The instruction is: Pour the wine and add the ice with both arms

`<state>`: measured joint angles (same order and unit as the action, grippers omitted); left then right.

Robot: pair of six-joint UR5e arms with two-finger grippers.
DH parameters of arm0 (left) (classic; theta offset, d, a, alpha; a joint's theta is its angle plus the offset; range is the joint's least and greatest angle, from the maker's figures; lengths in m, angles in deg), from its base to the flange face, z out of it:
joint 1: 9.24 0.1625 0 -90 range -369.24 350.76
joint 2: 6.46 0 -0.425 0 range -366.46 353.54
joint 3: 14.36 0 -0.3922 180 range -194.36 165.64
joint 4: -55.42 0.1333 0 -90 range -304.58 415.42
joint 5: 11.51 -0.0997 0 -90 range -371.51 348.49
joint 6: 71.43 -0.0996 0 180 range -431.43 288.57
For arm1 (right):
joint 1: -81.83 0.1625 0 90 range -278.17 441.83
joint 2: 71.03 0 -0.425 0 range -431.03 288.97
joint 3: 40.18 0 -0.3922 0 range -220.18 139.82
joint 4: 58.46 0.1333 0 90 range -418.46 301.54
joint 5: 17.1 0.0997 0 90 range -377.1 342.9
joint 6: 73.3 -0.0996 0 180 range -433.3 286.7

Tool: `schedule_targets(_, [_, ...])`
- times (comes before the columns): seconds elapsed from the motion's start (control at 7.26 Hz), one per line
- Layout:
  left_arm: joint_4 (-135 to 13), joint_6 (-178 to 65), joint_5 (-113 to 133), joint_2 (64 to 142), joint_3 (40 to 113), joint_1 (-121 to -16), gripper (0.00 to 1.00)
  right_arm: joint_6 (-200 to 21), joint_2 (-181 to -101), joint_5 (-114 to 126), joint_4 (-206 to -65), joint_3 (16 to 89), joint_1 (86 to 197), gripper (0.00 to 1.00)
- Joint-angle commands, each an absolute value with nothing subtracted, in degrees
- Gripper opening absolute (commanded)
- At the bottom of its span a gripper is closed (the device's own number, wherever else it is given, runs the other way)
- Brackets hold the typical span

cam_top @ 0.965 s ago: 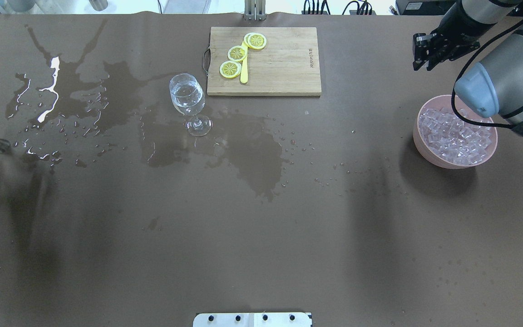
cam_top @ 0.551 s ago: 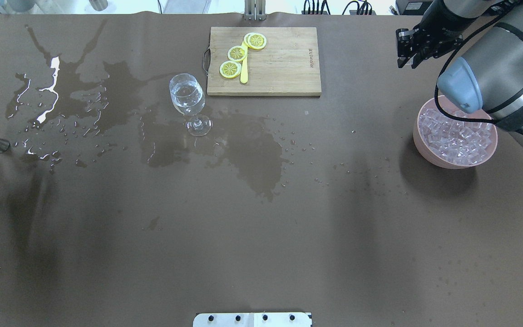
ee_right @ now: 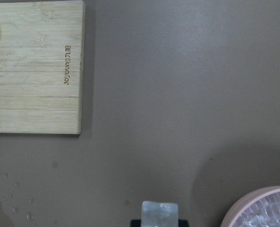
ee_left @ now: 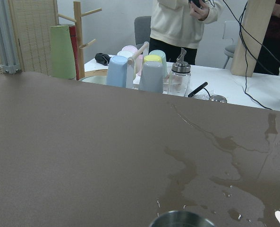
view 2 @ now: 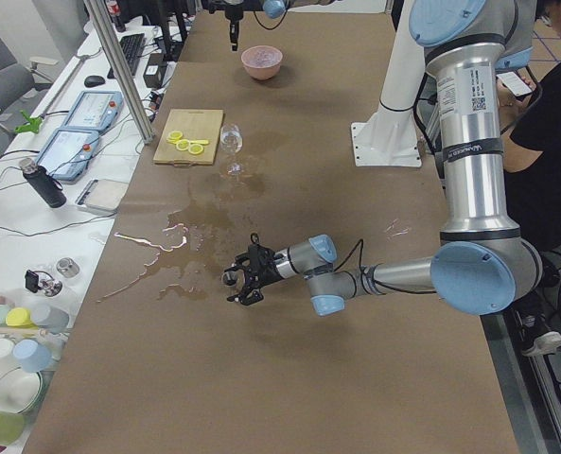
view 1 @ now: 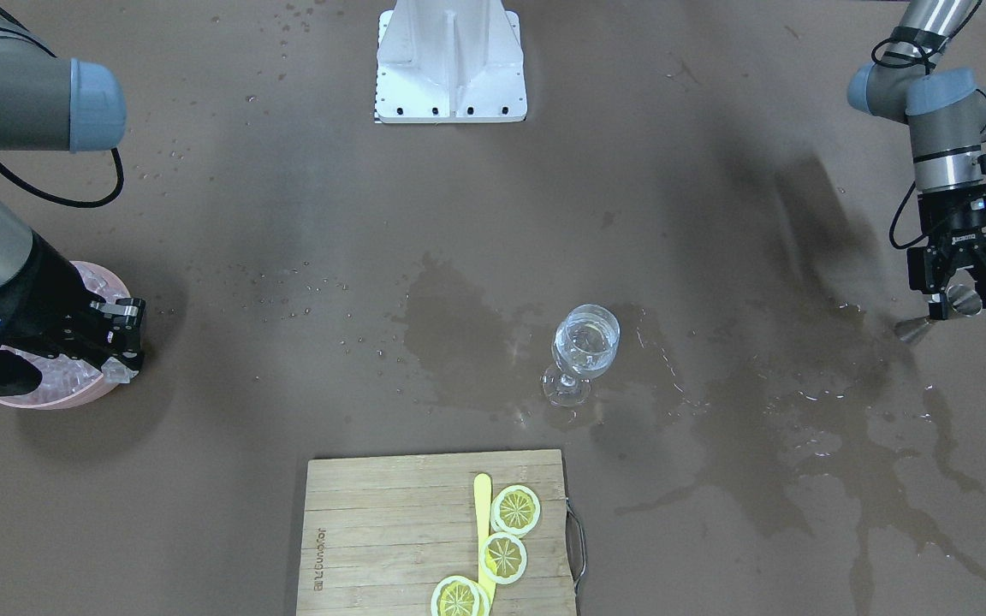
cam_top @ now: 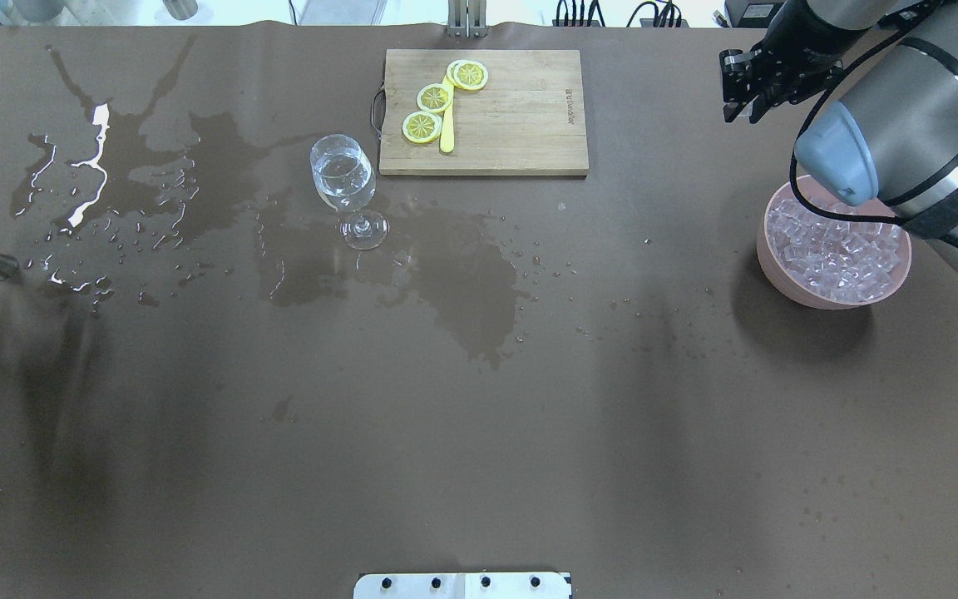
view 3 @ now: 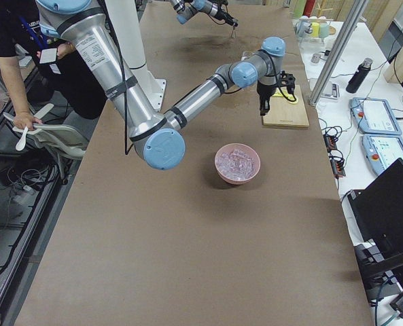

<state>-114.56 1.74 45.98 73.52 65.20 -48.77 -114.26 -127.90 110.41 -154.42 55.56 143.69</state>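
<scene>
You could lose the slick ice cube (ee_right: 159,212) pinched in the right end effector (view 1: 121,367) before the wine glass (view 1: 583,346); the left end effector (view 1: 959,293) clamps a jigger (cam_top: 2,265).

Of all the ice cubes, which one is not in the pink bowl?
The single ice cube pinched in the right claw, held in the air outside the pink bowl. The other cubes all lie heaped inside it.

ice cube (ee_right: 159,212) in pincer | cutting board (ee_right: 33,66) upper-left | pink bowl (ee_right: 260,208) lower-right
</scene>
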Motion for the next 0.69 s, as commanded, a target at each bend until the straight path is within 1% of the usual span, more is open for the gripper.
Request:
schedule_targets(0.0, [-114.4,1.8,45.2,73.9,64.9,-48.0,0.89,-114.3,-128.0,111.0,-154.4,55.5,143.5,0.01])
schedule_targets(0.55, [-114.7,2.1,45.1,74.7,62.2,-47.7,0.86,-119.4,-125.5,110.3,-154.4,54.8,140.4,0.0])
